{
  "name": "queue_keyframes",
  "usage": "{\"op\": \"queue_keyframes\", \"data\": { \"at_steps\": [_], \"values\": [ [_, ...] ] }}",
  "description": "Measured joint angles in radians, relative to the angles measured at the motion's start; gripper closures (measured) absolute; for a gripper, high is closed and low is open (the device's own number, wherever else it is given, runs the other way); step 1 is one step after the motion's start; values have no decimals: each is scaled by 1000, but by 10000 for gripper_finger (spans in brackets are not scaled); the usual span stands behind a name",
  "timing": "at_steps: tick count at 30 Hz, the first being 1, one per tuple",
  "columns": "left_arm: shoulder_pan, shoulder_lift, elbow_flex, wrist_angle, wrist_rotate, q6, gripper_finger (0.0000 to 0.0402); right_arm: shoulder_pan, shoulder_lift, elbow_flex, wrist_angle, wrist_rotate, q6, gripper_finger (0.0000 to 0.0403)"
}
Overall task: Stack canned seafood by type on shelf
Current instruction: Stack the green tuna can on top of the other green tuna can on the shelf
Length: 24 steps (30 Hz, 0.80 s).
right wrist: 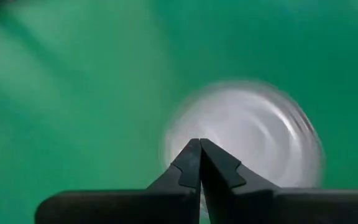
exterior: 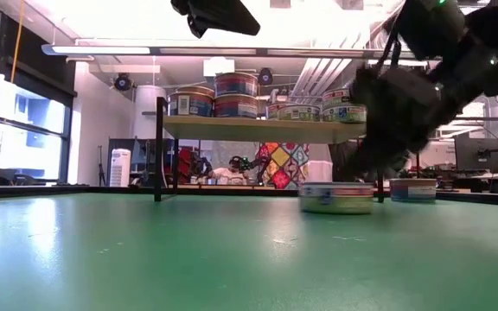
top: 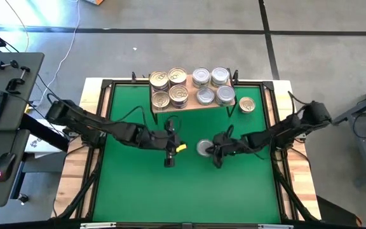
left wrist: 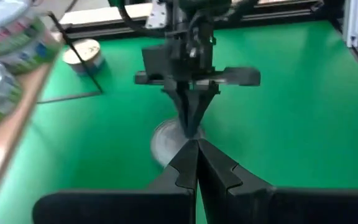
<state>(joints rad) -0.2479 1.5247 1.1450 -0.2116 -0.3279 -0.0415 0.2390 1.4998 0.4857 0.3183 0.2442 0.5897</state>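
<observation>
Right claw hovers over the middle of the green surface, clenched with its fingers pressed together and grasping nothing; it sits just beside and partly above a silver-lidded tin that lies flat on the surface. The right wrist view shows that same tin directly under the closed fingertips, not yet gripped. Left claw waits close by toward the left, likewise clenched and empty, with a small yellow piece showing next to it. On the shelf at the far edge of the surface, eight piles of one or two tins already stand sorted: four gold-lidded piles on the left half and four silver-lidded piles on the right half; from the low view the gold ones look stacked higher. One more gold-lidded tin rests on the surface just off the shelf's right end. Judging by this, the sorting is well under way, with at least two loose tins left to place: the silver one under the right claw and the gold one by the shelf.
</observation>
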Motion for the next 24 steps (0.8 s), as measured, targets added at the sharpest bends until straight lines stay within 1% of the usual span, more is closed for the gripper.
{"op": "queue_keyframes", "data": {
  "at_steps": [2,4,6,8,11,15,17,20,24],
  "values": [
    [-16,6,-21,22,-7,-18,401,23,17,1,170,8,-81,402],
    [-29,6,-54,59,-28,-48,401,43,7,4,268,17,-139,402],
    [-40,2,-98,106,-56,-74,401,64,-30,2,265,39,-195,402],
    [-49,1,-139,150,-80,-102,401,89,-94,2,237,73,-234,402],
    [-59,1,-203,244,-92,-129,401,140,-217,4,112,136,-258,402],
    [-75,1,-290,385,-92,-149,401,230,-386,4,-105,225,-258,402],
    [-83,1,-323,452,-92,-150,401,283,-444,4,-212,252,-252,402],
    [-91,6,-362,529,-92,-167,401,361,-475,4,-314,304,-197,402],
    [-101,24,-380,559,-92,-187,401,441,-445,4,-393,328,-124,402]
  ]
}}
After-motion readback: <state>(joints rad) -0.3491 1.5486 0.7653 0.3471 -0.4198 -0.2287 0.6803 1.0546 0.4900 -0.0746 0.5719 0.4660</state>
